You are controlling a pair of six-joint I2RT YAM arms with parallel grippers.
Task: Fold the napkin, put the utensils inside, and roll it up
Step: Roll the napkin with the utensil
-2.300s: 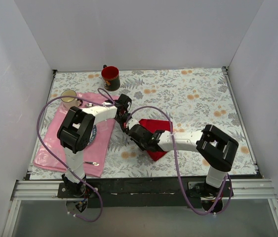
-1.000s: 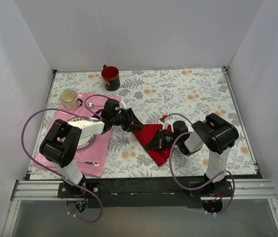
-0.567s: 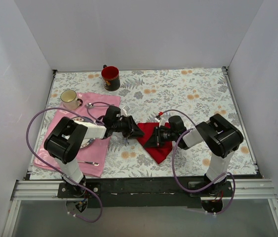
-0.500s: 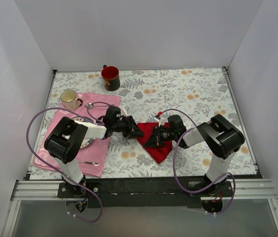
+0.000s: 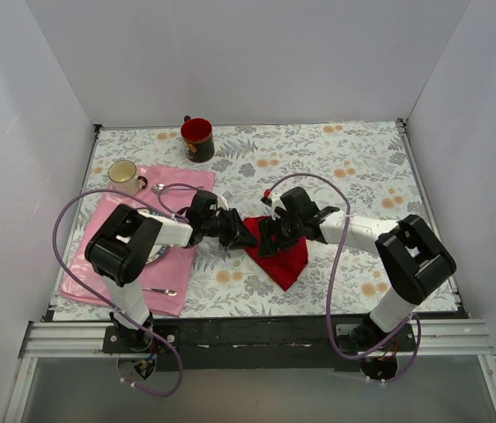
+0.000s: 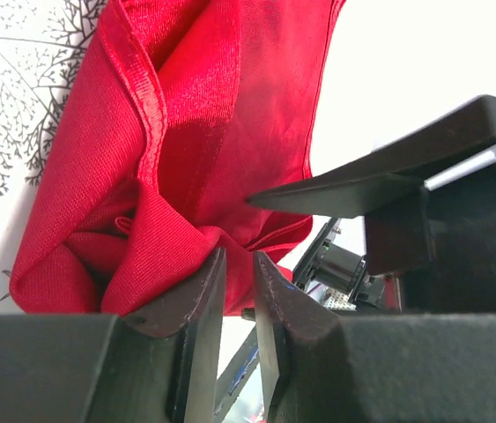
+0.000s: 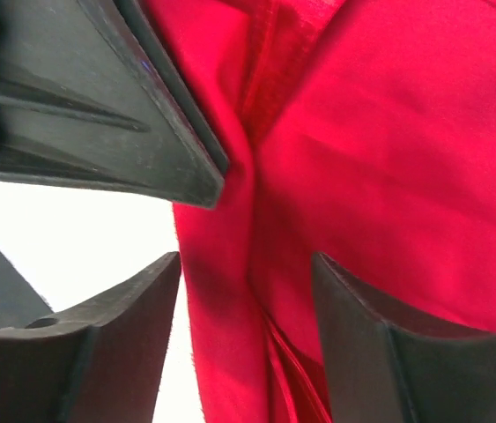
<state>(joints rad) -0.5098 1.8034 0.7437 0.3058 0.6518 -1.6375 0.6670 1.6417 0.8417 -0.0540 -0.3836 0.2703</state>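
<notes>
The red napkin (image 5: pixel 288 257) lies bunched and partly folded on the floral table, near the centre. My left gripper (image 5: pixel 240 234) is at the napkin's left corner, and its narrow jaws are shut on a raised fold of the red cloth (image 6: pixel 186 132). My right gripper (image 5: pixel 270 236) faces it from the right. Its jaws are open and straddle a ridge of the napkin (image 7: pixel 388 150) without pinching it. The left gripper's dark fingers (image 7: pixel 142 115) show just beyond the right one's tips. The utensils are on the pink placemat.
A pink placemat (image 5: pixel 159 279) lies at the left with a plate (image 5: pixel 154 254) partly under the left arm, a silver spoon (image 5: pixel 173 187) and a silver fork (image 5: pixel 161 291). A cream cup (image 5: pixel 124 174) and a red mug (image 5: pixel 197 139) stand at the back left.
My right gripper has opened and let go of the napkin. Its fingers have turned but stayed close to the same spot. The left gripper has stayed closed on the cloth.
</notes>
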